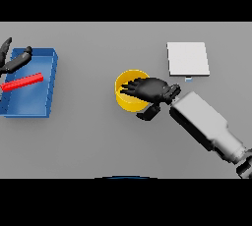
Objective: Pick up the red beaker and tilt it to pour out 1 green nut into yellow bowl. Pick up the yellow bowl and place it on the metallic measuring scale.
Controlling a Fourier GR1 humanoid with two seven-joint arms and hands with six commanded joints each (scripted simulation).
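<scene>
The yellow bowl (pixel 127 88) stands upright at the table's middle. My right hand (pixel 150 89) hovers over its right half, with straight, spread fingers reaching across the opening and the thumb (pixel 148 112) outside the near wall. The hand hides part of the bowl's inside, and no green nut shows. A flat white square, the measuring scale (pixel 188 58), lies to the bowl's upper right. A long red bar-shaped object (pixel 22 82) lies slanted inside the blue tray (pixel 50 80) at the far left. My left hand (pixel 15 62) rests at the tray's far left corner with relaxed fingers, holding nothing.
The blue tray's raised walls enclose the red object. A small pale tab (pixel 188 78) sticks out from the scale's near edge. My right forearm (pixel 206 127) slants in from the lower right.
</scene>
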